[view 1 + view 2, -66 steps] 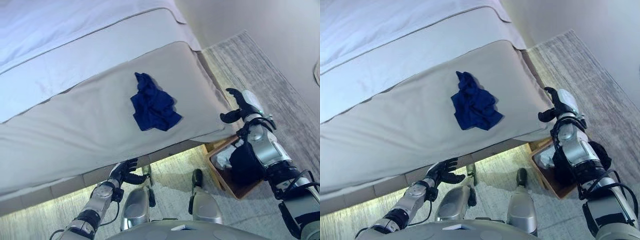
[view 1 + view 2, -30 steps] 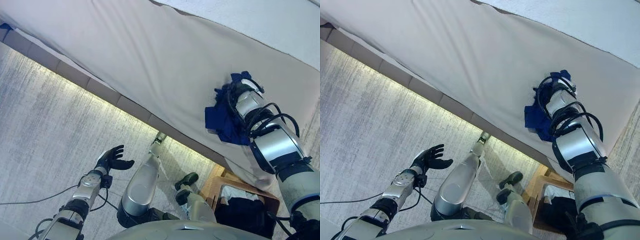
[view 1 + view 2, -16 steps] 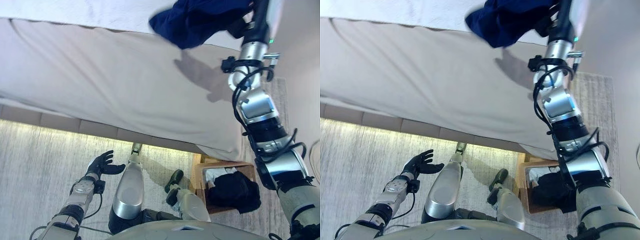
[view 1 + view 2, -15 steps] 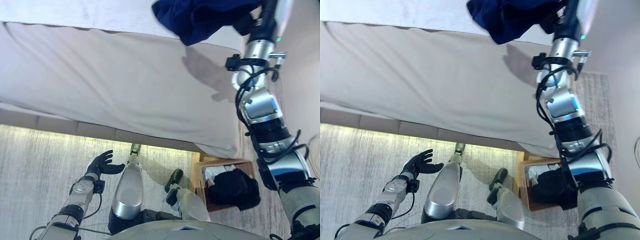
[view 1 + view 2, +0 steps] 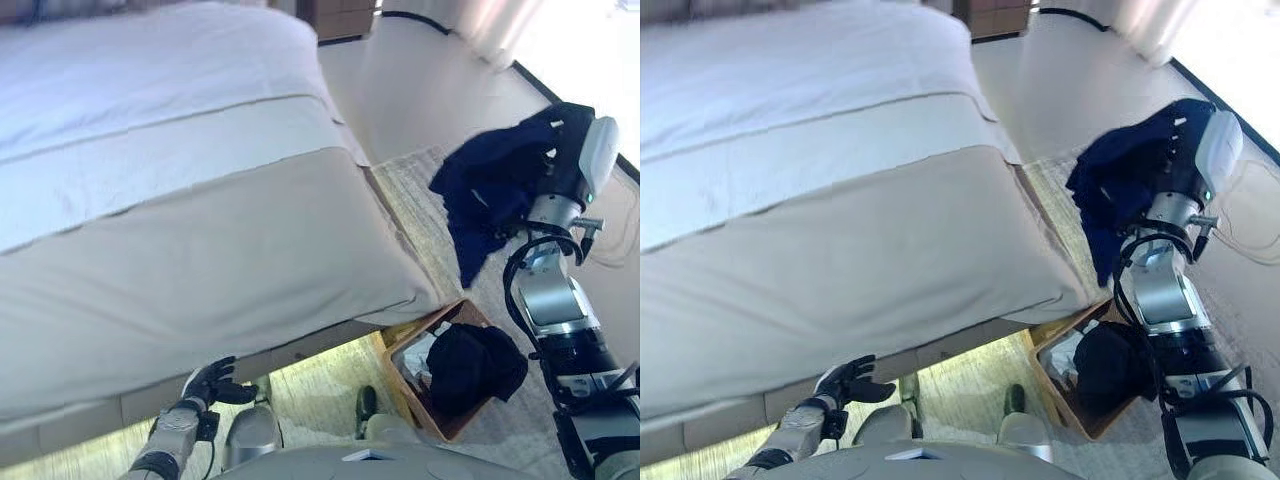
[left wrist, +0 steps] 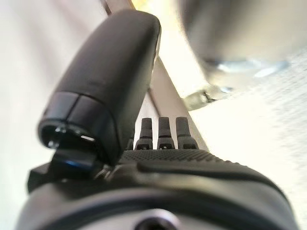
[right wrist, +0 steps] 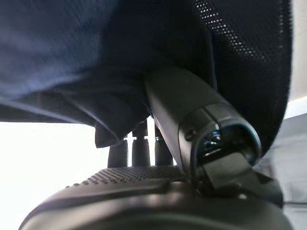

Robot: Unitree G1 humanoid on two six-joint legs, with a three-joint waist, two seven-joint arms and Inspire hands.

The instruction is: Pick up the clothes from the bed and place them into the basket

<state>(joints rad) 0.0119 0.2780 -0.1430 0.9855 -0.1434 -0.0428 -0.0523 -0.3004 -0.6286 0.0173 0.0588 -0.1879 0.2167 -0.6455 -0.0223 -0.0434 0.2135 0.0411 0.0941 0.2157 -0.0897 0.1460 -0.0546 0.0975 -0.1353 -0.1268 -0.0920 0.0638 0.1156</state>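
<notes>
Moved: crumpled navy-blue garment (image 5: 490, 185), off bed (image 5: 200, 250), now aloft above wooden basket (image 5: 405, 375) | right hand (image 5: 1185, 140): raised, fingers clenched round garment | left hand (image 5: 210, 382): low beside bed, fingers spread

Navy blue garment (image 5: 487, 185) at right of frame, beige cover and white sheet on bed (image 5: 200, 240), brown basket (image 5: 405, 385) holding black clothing (image 5: 470, 365), grey streaked rug (image 5: 425, 205).
</notes>
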